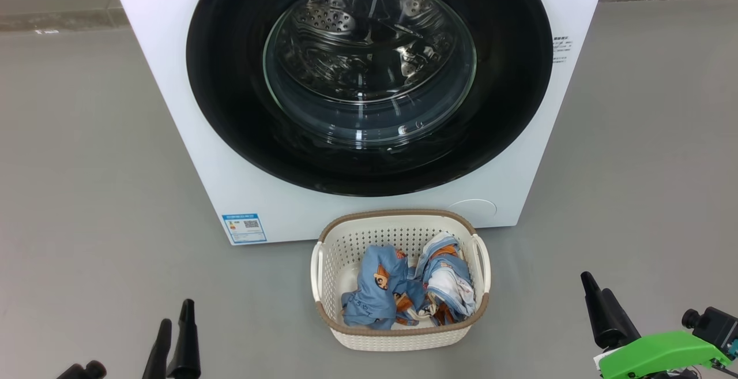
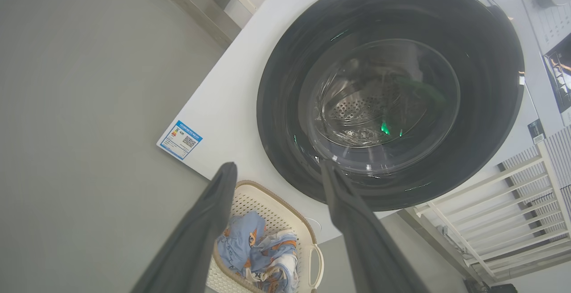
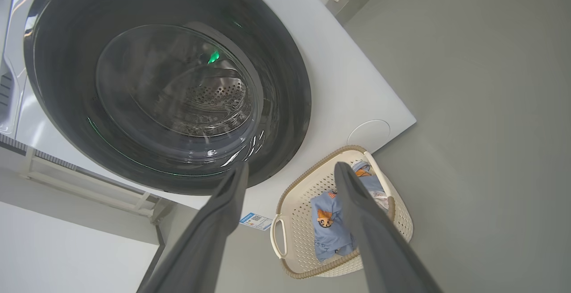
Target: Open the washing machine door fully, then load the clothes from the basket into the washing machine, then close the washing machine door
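a white front-loading washing machine [image 1: 167,96] stands with its round door [image 1: 230,113] shut, glossy black rim framing bulging glass and the steel drum [image 1: 334,18] behind it. just in front sits a cream perforated basket [image 1: 398,216], brown-rimmed, upright, holding crumpled light-blue cartoon-print clothes [image 1: 377,289].

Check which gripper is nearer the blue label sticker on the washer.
Left: left gripper sits below-left of the blue label sticker in the head view; right gripper is far off, beyond the basket.
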